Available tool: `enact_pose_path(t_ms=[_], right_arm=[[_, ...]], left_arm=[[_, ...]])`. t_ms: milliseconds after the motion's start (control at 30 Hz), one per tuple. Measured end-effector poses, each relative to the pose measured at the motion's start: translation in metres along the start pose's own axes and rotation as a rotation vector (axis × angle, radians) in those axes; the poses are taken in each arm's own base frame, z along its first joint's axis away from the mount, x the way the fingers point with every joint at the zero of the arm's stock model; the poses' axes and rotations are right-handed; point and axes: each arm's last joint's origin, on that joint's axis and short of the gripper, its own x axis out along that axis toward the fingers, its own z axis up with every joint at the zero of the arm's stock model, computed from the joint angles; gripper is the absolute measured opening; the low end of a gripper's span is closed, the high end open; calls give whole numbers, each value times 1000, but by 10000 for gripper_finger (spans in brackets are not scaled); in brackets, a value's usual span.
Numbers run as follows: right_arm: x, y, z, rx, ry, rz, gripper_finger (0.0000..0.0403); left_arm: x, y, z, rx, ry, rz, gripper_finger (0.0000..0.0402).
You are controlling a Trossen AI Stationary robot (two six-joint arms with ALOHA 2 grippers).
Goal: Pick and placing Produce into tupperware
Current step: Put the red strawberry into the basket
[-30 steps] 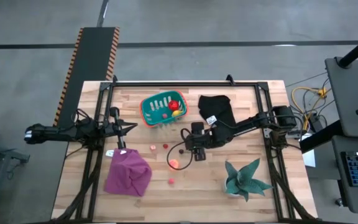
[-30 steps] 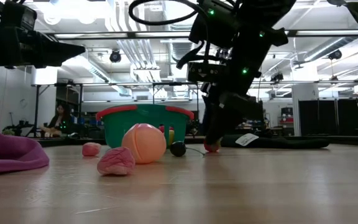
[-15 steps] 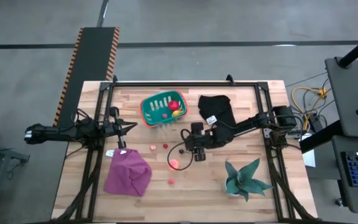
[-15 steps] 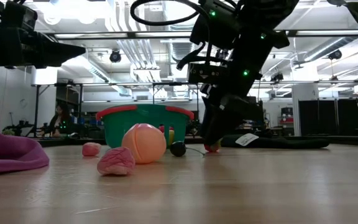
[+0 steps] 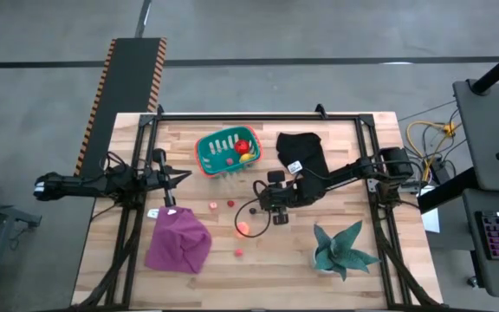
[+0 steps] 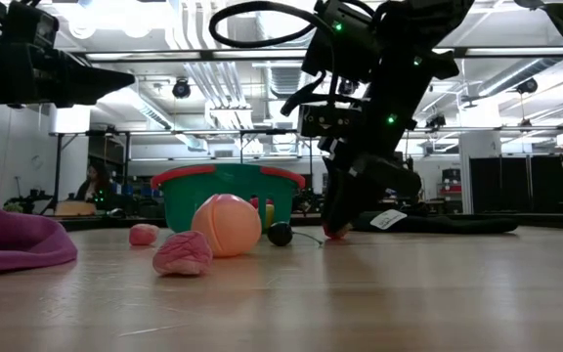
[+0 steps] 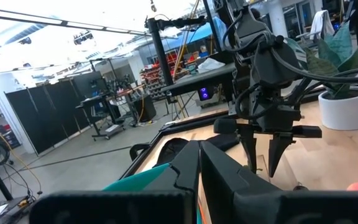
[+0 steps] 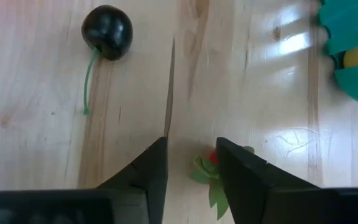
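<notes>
— Where's the right gripper [image 5: 277, 212] now?

— Down on the tabletop [image 5: 353, 173], middle of the bench, just in front of the teal tupperware [image 5: 226, 152]. Its fingers are narrowed around a small red fruit with green leaves [image 8: 211, 163]. From its own wrist view the red bit sits in the gap, leaves poking out to one side. I can't say the fingers are touching it yet.

— And the left one?

— The left gripper [image 5: 177, 178] hangs over the left edge, pinched fully closed, holding nothing.

— How would that fruit handle?

— Light, hard plastic toy, I'd guess, and a bit slick, so it could squirt out if pinched off-centre. I'd take it across the round red body, not the floppy-looking leaves.

— What else is loose?

— A dark cherry with a green stem [image 8: 107, 32] close by, a peach-coloured ball [image 6: 227, 225], a wrinkled pink piece [image 6: 183, 252] and a smaller pink one [image 6: 144, 234]. The container already holds something red [image 5: 243, 146] and something yellow [image 5: 246, 158].

— Anything in the way?

— The purple cloth [image 5: 178, 242] and the spiky plant [image 5: 340, 247] sit well apart from it.
</notes>
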Motion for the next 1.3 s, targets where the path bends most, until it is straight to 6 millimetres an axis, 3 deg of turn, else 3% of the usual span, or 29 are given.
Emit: enact_pose_path(t_ms=[467,1000,1300], right_arm=[[0,-1,1,-23,0,-16,16],[-3,-3,1,11,-5,-54,9],[-24,-10,8,44,-72,-72,9]], left_arm=[[0,0,0,0,0,0,2],[0,0,0,0,0,1,2],[0,0,0,0,0,2,2]])
